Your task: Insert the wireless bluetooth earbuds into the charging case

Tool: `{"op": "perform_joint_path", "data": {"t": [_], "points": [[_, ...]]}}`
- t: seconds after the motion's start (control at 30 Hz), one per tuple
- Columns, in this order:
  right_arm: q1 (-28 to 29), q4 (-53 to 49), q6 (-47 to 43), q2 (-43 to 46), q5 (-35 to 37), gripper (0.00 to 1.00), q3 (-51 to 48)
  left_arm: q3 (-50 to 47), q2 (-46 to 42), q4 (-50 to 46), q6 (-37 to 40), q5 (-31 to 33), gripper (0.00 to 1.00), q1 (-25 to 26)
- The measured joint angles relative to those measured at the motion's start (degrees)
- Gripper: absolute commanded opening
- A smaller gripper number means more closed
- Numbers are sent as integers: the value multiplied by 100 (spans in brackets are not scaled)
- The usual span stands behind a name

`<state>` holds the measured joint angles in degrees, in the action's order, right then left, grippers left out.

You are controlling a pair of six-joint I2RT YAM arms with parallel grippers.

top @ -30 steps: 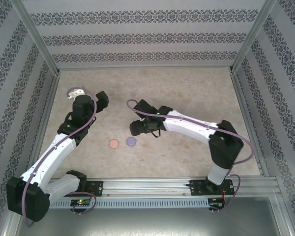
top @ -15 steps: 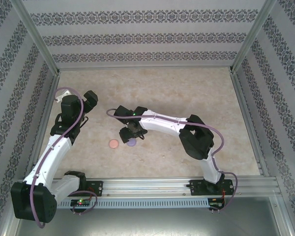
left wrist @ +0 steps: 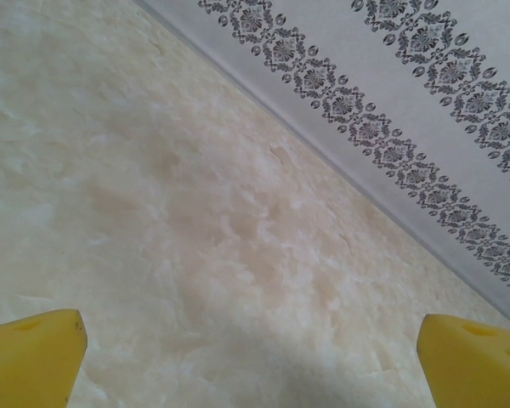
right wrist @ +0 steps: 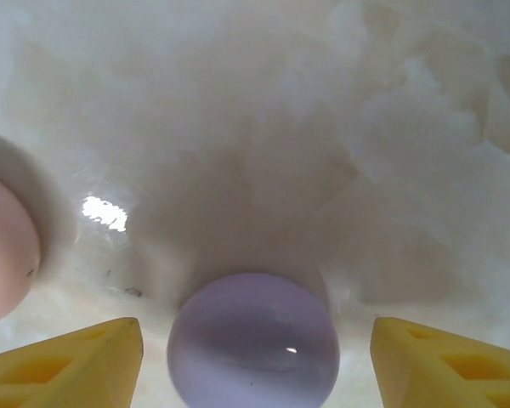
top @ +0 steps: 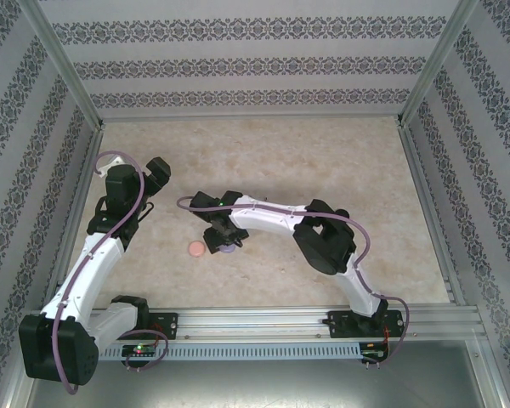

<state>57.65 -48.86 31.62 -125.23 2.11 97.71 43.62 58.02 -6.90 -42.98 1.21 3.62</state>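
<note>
Purple case, just at 3 o'clock of the pink case, now lies between the right fingers, swung in and narrowing but apart, a grab looming; left fingers gape wide.

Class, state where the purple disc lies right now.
In the right wrist view, the purple disc lies on the table between the open fingers of the right gripper, with the pink disc just to its left.

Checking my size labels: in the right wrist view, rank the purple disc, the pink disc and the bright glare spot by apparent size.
1. purple disc, largest, though nearest.
2. pink disc, cut by the frame edge, so unsure against purple.
3. glare spot, smallest.
</note>
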Motion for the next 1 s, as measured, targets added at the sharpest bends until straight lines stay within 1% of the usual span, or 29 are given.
{"op": "perform_joint_path", "data": {"t": [0.23,0.53,0.67,0.73,0.8,1.0], "points": [[0,-26,181,-28,70,63,7,0,0,0,-20,-83,99,0],[2,-20,308,-195,66,61,72,0,0,0,-79,-85,99,0],[37,-22,367,-201,72,51,72,-2,0,0,-90,-83,99,0],[39,-20,411,-201,70,43,74,-2,0,0,-105,-85,99,0],[37,-9,470,-199,66,38,74,-2,0,0,-120,-85,99,0],[31,247,603,26,44,36,-249,-2,2,0,-214,-170,100,0]]}}
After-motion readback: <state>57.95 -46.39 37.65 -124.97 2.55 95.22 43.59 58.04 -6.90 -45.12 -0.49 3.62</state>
